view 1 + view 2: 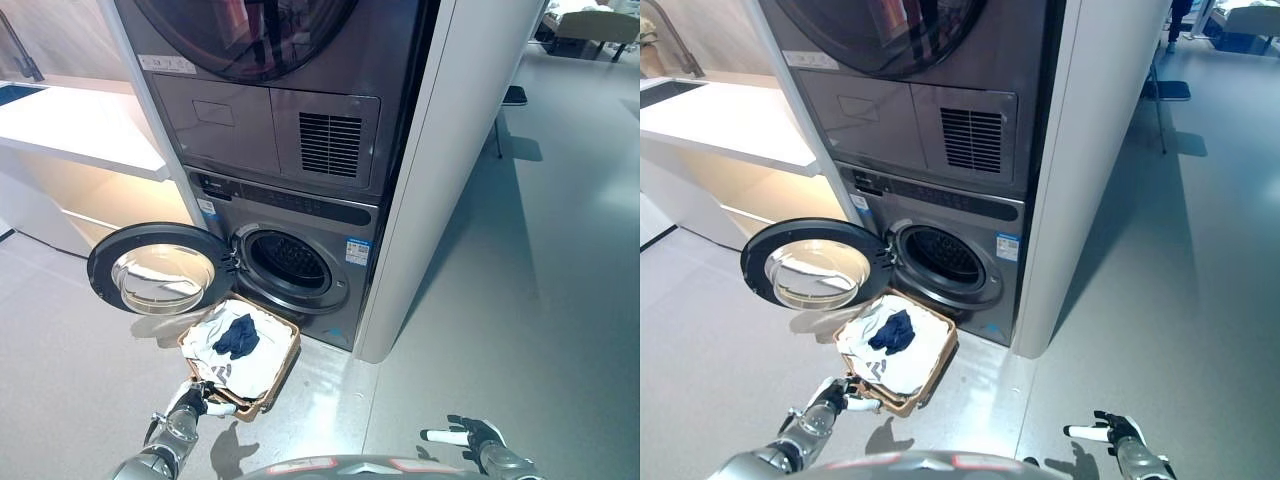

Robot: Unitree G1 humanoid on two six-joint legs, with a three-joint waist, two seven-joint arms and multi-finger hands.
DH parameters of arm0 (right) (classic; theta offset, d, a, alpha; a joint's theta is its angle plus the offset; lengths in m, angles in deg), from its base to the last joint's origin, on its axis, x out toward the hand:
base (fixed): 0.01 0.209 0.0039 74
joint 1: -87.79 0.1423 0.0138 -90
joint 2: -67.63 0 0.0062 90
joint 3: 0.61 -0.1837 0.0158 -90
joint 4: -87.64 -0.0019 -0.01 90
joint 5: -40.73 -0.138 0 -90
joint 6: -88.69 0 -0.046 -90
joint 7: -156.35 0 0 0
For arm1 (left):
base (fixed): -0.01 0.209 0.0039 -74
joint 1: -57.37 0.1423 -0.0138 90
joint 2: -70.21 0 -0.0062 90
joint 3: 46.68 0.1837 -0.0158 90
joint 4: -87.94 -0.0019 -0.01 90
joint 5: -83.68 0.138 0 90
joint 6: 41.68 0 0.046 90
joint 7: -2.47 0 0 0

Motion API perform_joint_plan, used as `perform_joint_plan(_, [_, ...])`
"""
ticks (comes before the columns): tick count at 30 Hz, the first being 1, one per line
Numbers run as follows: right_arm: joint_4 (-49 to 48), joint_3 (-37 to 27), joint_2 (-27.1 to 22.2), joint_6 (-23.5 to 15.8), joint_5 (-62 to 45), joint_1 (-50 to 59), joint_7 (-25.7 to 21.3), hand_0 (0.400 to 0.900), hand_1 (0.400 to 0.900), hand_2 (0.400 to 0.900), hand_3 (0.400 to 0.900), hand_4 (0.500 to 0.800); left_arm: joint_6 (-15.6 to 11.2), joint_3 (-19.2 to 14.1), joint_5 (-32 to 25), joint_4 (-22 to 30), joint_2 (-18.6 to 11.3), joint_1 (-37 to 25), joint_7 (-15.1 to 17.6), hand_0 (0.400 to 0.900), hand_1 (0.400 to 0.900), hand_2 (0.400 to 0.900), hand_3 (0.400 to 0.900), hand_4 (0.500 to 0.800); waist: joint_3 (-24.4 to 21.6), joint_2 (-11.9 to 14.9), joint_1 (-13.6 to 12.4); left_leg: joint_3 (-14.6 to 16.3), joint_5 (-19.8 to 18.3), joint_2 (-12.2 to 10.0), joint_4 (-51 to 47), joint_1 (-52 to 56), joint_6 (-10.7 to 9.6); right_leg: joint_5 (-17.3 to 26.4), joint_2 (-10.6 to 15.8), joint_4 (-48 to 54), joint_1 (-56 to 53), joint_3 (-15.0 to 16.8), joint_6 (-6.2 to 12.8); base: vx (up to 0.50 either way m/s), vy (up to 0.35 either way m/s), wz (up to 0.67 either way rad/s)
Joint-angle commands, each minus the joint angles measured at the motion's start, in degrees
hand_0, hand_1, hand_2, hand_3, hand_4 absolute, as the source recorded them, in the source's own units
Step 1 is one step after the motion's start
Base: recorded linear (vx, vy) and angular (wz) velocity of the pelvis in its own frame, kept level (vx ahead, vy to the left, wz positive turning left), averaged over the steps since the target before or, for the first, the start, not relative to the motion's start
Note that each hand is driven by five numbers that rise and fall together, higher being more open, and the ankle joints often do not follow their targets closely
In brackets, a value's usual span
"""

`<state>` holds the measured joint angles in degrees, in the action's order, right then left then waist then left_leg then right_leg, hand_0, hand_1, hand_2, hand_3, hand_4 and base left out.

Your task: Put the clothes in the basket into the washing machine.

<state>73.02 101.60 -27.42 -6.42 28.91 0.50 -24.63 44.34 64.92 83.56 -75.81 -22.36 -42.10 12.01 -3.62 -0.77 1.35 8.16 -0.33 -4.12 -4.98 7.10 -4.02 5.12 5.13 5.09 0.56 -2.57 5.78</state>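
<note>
Currently, the wicker basket of clothes is being gripped at its near rim by the left hand, in front of the open washing machine. The right hand is being held open, empty. Next, a garment must be lifted toward the drum.

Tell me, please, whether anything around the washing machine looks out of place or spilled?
Nothing stands out. The washer door hangs fully open, the basket sits upright below the drum opening, and the clothes are all inside it, none on the floor.
</note>
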Motion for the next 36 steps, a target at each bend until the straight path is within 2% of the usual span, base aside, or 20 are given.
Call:
perform_joint_plan(1, [3.02, 0.88, -0.05, -2.73, -0.58, 4.42, -0.83, 0.900, 0.900, 0.900, 0.900, 0.800, -2.68, -2.51, -1.52, -2.12, -1.19, -4.60, 1.39, 0.900, 0.900, 0.900, 0.900, 0.800, -0.48, 1.24, 0.57, -2.30, -1.12, 2.35, -0.02, -2.35, 1.50, -3.34, -1.65, -0.09, -3.34, -4.13, 0.85, 0.00, 0.000, 0.00])
perform_joint_plan(9, [2.96, 0.98, -0.06, -2.76, -0.25, 4.30, -0.85, 0.900, 0.900, 0.900, 0.900, 0.800, -2.83, -2.80, -1.97, -1.94, -1.25, -4.45, 1.35, 0.900, 0.900, 0.900, 0.900, 0.800, -0.45, 1.30, 0.54, -2.33, -1.10, 2.37, -0.02, -2.31, 1.49, -3.32, -1.69, -0.09, -3.43, -4.15, 0.82, 0.00, 0.000, 0.00])
perform_joint_plan(13, [3.50, 2.35, -0.74, -2.37, 3.58, 4.52, -1.19, 0.900, 0.900, 0.900, 0.900, 0.800, -2.52, -3.08, -1.84, -2.44, -1.34, -4.54, 1.34, 0.900, 0.900, 0.900, 0.900, 0.800, -0.31, 1.42, 0.46, -2.44, -1.01, 2.37, -0.02, -2.47, 1.49, -3.25, -1.66, -0.09, -3.25, -4.22, 0.80, 0.00, 0.000, 0.00])
perform_joint_plan(23, [3.71, 2.52, -1.90, -1.70, 5.31, 4.96, -0.82, 0.900, 0.900, 0.900, 0.900, 0.800, -2.07, -6.52, -4.30, -3.86, -1.97, -4.64, 1.88, 0.900, 0.900, 0.900, 0.900, 0.800, -0.33, 2.07, 0.02, -2.98, -1.08, 2.59, -0.02, -2.55, 1.66, -3.19, -1.41, -0.09, -3.39, -4.50, 1.01, 0.01, 0.013, 0.04])
perform_joint_plan(29, [4.46, 2.73, -1.70, -1.36, 5.43, 6.08, -0.46, 0.900, 0.900, 0.900, 0.900, 0.800, -2.20, -6.28, -4.13, -3.85, -2.06, -4.86, 1.21, 0.900, 0.900, 0.900, 0.900, 0.800, 0.37, 3.25, -0.47, -2.97, -1.55, 2.96, -0.02, -2.23, 2.70, -3.13, -0.75, -2.03, -3.26, -4.76, 0.80, 0.01, 0.055, 0.10])
perform_joint_plan(31, [4.64, 2.44, -1.65, -1.33, 5.32, 6.25, -0.63, 0.900, 0.900, 0.900, 0.900, 0.800, -2.20, -6.10, -4.01, -3.90, -2.29, -5.47, 1.28, 0.900, 0.900, 0.900, 0.900, 0.800, 1.15, 3.57, -0.57, -2.71, -0.86, 3.00, -0.02, -2.66, 2.66, -3.17, -0.38, -3.70, -2.54, -5.26, 0.96, -0.04, 0.084, 0.31])
perform_joint_plan(33, [4.40, 0.83, -2.47, -1.39, 4.64, 5.66, -1.26, 0.900, 0.900, 0.900, 0.900, 0.800, -2.34, -4.64, -3.60, -3.47, -2.15, -7.59, 1.48, 0.900, 0.900, 0.900, 0.900, 0.800, 1.73, 4.10, 0.25, 0.54, 0.83, 2.73, -0.02, -4.45, 2.01, -2.48, 0.88, -4.05, -2.13, -8.12, 1.97, -0.05, 0.129, 0.63])
perform_joint_plan(36, [4.73, -0.91, -3.25, -1.03, 3.80, 4.64, -1.15, 0.900, 0.900, 0.900, 0.900, 0.800, -2.39, -4.21, -3.23, -3.39, -2.54, -7.99, 1.34, 0.900, 0.900, 0.900, 0.900, 0.800, 1.15, 3.88, 0.75, 1.87, 0.02, 3.73, -0.02, -4.24, 2.83, -2.10, 2.18, -5.61, -0.96, -8.53, 2.75, 0.05, 0.200, 0.03])
